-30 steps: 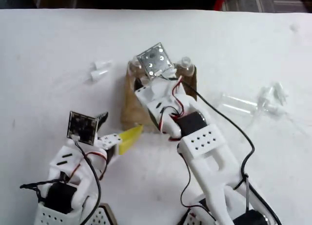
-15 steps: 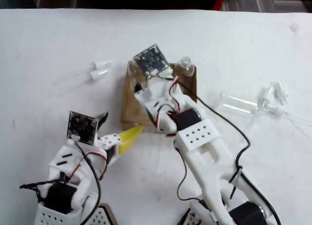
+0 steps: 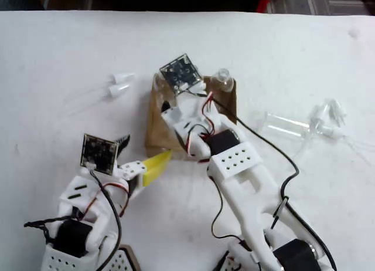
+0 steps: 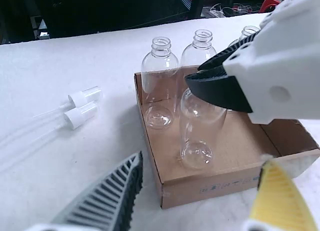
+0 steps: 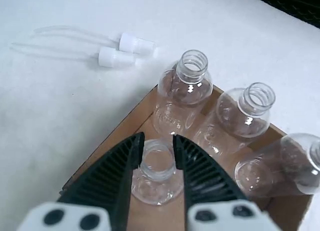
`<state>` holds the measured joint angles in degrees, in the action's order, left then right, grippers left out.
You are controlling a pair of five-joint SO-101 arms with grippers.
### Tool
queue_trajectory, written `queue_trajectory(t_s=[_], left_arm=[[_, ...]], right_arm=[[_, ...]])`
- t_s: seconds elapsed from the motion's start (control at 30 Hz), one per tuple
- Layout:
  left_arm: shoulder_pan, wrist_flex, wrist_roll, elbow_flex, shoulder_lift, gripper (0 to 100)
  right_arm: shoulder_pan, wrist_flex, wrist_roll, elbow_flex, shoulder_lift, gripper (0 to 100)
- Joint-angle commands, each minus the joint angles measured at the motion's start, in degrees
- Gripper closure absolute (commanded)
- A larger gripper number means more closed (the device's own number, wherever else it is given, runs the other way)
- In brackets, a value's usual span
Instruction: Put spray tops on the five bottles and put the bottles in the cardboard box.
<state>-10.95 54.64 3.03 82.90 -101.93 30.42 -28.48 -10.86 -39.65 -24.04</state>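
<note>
Jaws on the left gripper (image 4: 202, 161) are spread wide, grey finger on one side and yellow on the other. It's hovering just short of the cardboard box (image 4: 215, 188), facing its near wall. Next up, the right gripper (image 5: 156, 141) is down over the box with its black jaws pinching the neck of a clear bottle (image 4: 200, 121). That one stands upright on the box floor, mouth open. Behind it, along the far wall of the box, three more open-necked bottles (image 5: 185, 91) stand in a row. Out on the white table (image 3: 58, 48), two spray tops (image 4: 82, 106) lie side by side near the box, thin tubes trailing away from it. Well off on the other side of the box, a fifth bottle (image 3: 284, 125) lies flat, right next to a little cluster of loose tops (image 3: 328, 114).
</note>
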Motion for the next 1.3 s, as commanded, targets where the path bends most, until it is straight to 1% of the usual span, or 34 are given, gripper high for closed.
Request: queue_trajectory(t_s=[0.0,0.13,0.27,0.33,0.63,0.73,0.87,0.97,1.1,1.27], left_arm=[[0.5,-1.5,0.5,-0.3,-0.4,66],[0.5,-1.5,0.5,-0.3,-0.4,66],[0.4,-1.5,0.5,-0.3,-0.4,66],[0.5,-1.5,0.5,-0.3,-0.4,66],[0.5,-1.5,0.5,-0.3,-0.4,66],[0.5,-1.5,0.5,-0.2,-0.4,66],[0.5,-1.4,0.5,-0.2,-0.4,66],[0.5,-1.4,0.5,-0.2,-0.4,66],[0.5,-1.4,0.5,-0.2,-0.4,66],[0.5,-0.7,0.4,-0.2,-0.4,66]], right_arm=[[-0.2,1.2,-0.4,0.9,-0.3,97.6],[-0.4,1.0,-0.4,0.9,-0.3,96.3],[-0.3,0.8,-0.4,0.9,-0.3,87.9],[-0.1,0.8,-0.4,0.9,-0.3,85.7],[-0.7,0.7,-0.7,1.8,-2.3,85.4],[-3.2,-5.1,-0.4,5.6,-8.4,85.4],[-10.6,-14.7,-0.4,14.4,-16.2,85.7],[-19.8,-20.3,-0.4,21.1,-16.7,85.7],[-31.9,-23.7,-0.4,26.2,-10.5,85.8],[-42.0,-24.6,-0.4,30.5,3.7,85.8]])
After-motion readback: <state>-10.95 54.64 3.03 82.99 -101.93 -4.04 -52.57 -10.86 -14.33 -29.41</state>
